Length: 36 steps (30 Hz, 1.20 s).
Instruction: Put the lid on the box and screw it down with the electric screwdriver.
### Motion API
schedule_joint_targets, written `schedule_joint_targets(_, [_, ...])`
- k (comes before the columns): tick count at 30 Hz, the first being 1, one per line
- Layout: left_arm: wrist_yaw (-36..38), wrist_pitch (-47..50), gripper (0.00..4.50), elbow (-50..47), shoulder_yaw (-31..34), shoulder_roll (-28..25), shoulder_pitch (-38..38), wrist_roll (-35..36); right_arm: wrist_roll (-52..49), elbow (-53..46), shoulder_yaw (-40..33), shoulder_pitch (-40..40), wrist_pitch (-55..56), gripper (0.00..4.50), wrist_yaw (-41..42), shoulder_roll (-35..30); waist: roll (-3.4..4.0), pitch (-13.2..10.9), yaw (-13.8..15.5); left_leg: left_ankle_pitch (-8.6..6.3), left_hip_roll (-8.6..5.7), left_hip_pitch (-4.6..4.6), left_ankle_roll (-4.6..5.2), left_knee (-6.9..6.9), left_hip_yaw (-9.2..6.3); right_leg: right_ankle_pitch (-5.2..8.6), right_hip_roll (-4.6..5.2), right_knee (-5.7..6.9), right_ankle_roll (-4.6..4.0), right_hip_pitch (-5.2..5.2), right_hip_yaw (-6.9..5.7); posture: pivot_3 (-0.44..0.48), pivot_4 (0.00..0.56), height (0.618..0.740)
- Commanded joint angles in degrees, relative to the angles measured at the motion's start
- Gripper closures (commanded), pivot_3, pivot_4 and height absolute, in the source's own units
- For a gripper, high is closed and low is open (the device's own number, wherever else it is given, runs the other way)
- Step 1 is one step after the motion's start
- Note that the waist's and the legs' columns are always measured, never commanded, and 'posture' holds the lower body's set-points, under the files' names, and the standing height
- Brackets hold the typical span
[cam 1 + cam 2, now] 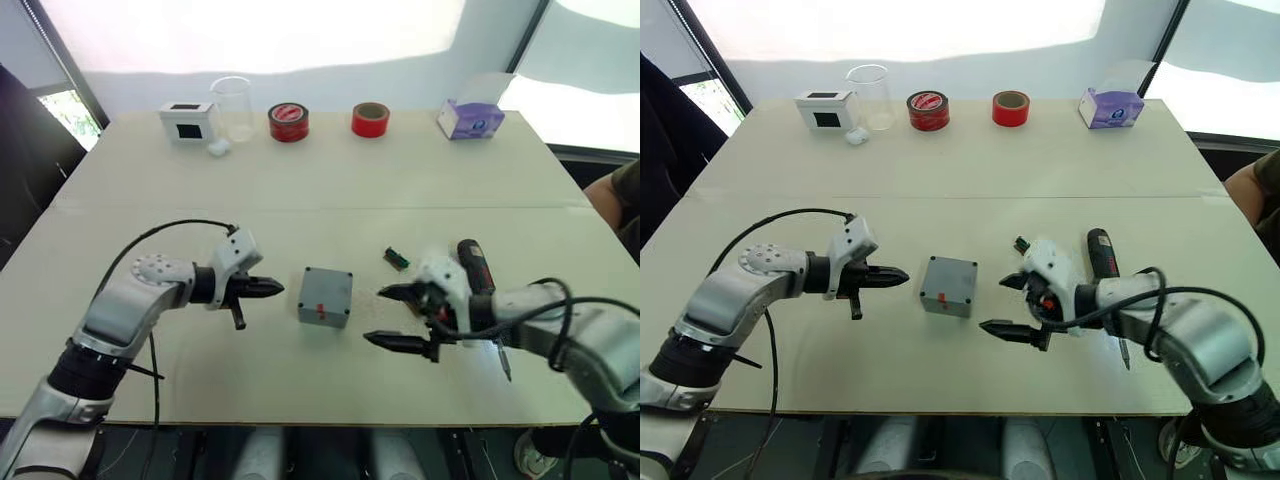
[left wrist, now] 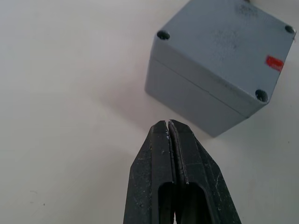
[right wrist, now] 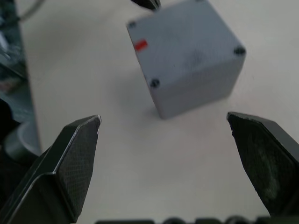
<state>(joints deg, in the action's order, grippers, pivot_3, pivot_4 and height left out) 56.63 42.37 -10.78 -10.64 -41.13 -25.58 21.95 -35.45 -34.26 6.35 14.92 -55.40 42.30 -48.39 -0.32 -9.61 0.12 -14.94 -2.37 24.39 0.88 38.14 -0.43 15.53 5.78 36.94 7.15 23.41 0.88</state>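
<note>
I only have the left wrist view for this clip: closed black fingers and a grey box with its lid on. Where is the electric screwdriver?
Observer: The black pen-shaped electric screwdriver with a red label lies flat on the beige table, beyond the right gripper, on the robot's right.
Operator: Is the right gripper holding anything?
Observer: No. Its fingers are spread wide and empty, aimed at the small square grey metal box.
Operator: Is the lid fully seated?
Observer: The thin flat grey metal lid sits flush on the box in the head views.
Operator: How near is my gripper?
Observer: The left gripper is beside the box, a small gap apart.
</note>
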Motion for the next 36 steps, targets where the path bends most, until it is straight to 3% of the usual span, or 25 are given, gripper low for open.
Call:
schedule_joint_targets(1, [-0.56,-1.36,4.50,-1.58,-1.16,1.25,0.72,-0.74,0.21,0.30,2.08,1.13,-0.45,0.06,-0.75,2.45,-0.01,0.00,0.18,0.00,0.01,0.00,0.00,-0.01,-0.01,0.00,0.01,0.00,0.00,0.01,0.00,0.000,0.150,0.740])
schedule_joint_targets(5, [-2.58,-1.26,4.50,0.44,-3.56,3.09,-0.80,-3.32,2.16,1.51,6.66,2.54,-1.10,0.06,-1.11,4.31,-0.01,0.01,0.45,0.02,0.03,0.01,-0.04,-0.03,-0.01,0.00,0.01,0.01,-0.01,0.04,0.00,0.000,0.150,0.740])
schedule_joint_targets(20, [-0.26,-8.86,4.50,13.47,-6.94,9.62,-9.97,-8.99,0.19,0.64,7.03,3.31,-3.90,0.06,-2.57,11.60,-0.05,0.00,0.60,0.03,0.02,0.01,-0.05,-0.01,-0.05,0.00,-0.10,0.05,0.00,0.02,-0.07,0.000,0.150,0.740])
schedule_joint_targets(26, [-0.15,-9.42,4.50,13.74,-5.09,7.07,-8.41,-10.51,0.42,-0.88,3.18,2.40,-3.89,0.06,-2.10,8.05,-0.05,0.00,0.43,0.03,0.02,0.02,-0.05,0.00,-0.04,0.00,-0.12,0.06,0.00,0.04,-0.06,0.000,0.150,0.740])
schedule_joint_targets(36, [5.04,-2.01,4.50,0.98,-4.25,1.53,0.24,-4.54,12.41,13.03,9.08,7.96,9.06,0.06,0.41,7.26,-0.06,0.00,0.40,0.03,0.04,0.01,-0.05,-0.01,-0.04,0.00,-0.13,0.06,-0.01,0.03,-0.04,0.000,0.150,0.740])
